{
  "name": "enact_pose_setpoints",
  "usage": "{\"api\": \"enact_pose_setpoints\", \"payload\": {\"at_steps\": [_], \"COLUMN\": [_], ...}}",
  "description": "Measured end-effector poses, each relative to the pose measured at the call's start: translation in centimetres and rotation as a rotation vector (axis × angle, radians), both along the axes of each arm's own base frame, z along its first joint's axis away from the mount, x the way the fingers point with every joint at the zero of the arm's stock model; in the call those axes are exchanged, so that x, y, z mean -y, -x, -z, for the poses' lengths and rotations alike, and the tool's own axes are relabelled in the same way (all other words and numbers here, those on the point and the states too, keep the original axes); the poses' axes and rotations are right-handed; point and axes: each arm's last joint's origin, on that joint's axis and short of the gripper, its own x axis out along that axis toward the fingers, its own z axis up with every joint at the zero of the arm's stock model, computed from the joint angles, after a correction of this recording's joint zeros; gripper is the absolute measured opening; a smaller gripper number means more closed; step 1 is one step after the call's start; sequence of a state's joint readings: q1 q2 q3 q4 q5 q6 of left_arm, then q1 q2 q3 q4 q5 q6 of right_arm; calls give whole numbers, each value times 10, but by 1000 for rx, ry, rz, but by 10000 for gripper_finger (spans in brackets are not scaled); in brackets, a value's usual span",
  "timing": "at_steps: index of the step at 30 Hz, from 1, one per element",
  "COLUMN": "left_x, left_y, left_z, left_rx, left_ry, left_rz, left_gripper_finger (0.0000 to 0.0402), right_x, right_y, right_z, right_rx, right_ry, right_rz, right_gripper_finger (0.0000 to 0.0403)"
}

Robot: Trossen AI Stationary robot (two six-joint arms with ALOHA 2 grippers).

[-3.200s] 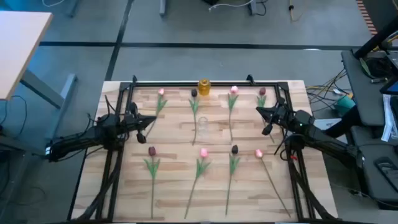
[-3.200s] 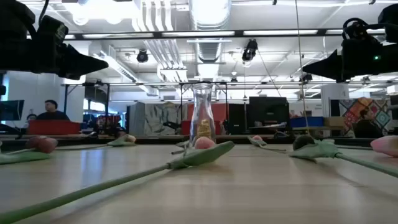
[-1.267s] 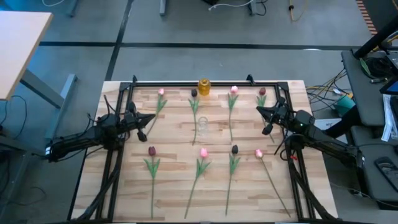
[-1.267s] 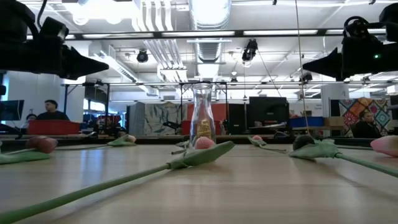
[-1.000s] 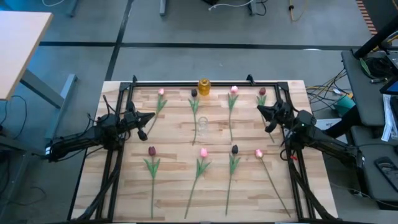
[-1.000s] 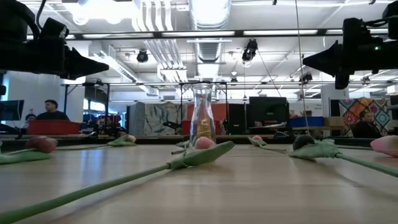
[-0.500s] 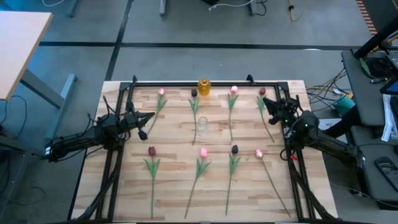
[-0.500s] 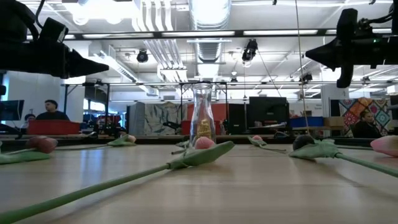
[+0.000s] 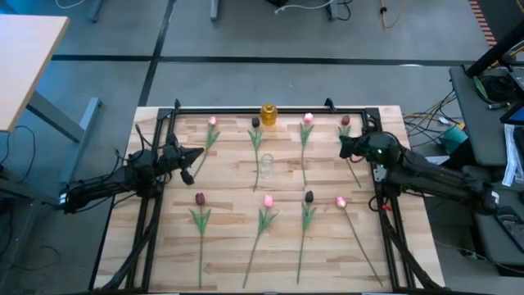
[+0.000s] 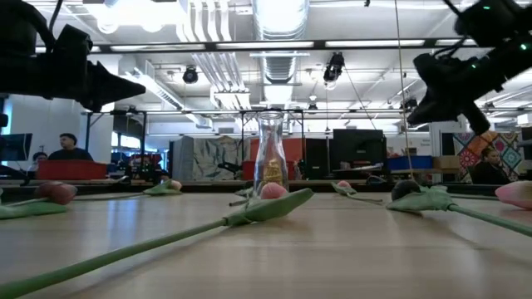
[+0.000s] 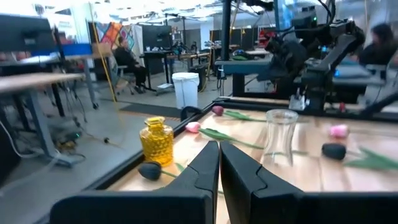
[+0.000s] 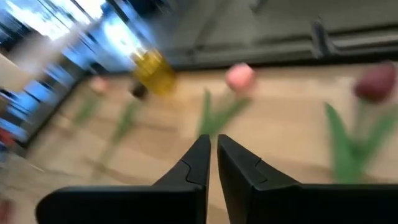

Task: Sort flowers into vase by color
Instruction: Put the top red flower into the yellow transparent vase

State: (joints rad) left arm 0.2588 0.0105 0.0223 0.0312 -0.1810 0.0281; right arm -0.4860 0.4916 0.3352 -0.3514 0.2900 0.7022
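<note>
The right pincer (image 9: pixel 344 148), fingers nearly together and empty, has swung toward the far-right maroon tulip (image 9: pixel 345 121).

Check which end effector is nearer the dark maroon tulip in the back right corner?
Right. The right end effector hovers just beside the dark maroon tulip, over its stem. The left end effector waits across the table, near the left edge.
</note>
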Motion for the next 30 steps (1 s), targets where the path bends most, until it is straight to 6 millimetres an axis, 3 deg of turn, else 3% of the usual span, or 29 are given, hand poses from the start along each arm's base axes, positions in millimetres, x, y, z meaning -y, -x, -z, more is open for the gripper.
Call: {"api": "enact_pose_setpoints", "payload": {"at_steps": [6,14,25,30], "left_x": [-1,-3,-4,-4], "left_y": [1,2,4,4], "left_z": [-1,-5,-11,-11], "left_rx": [60,160,269,284], "left_ry": [101,193,247,272], "left_rz": [-34,-124,-146,-143], "left_gripper_finger": [0,0,0,0], "right_x": [14,60,131,154], "right_y": [-14,-28,-26,-30], "right_z": [-13,-12,-1,14], "right_rx": [-318,-424,-574,-628], "right_ry": [-179,-415,-639,-687], "right_rz": [30,135,168,130], "right_gripper_finger": [11,21,155,187]}}
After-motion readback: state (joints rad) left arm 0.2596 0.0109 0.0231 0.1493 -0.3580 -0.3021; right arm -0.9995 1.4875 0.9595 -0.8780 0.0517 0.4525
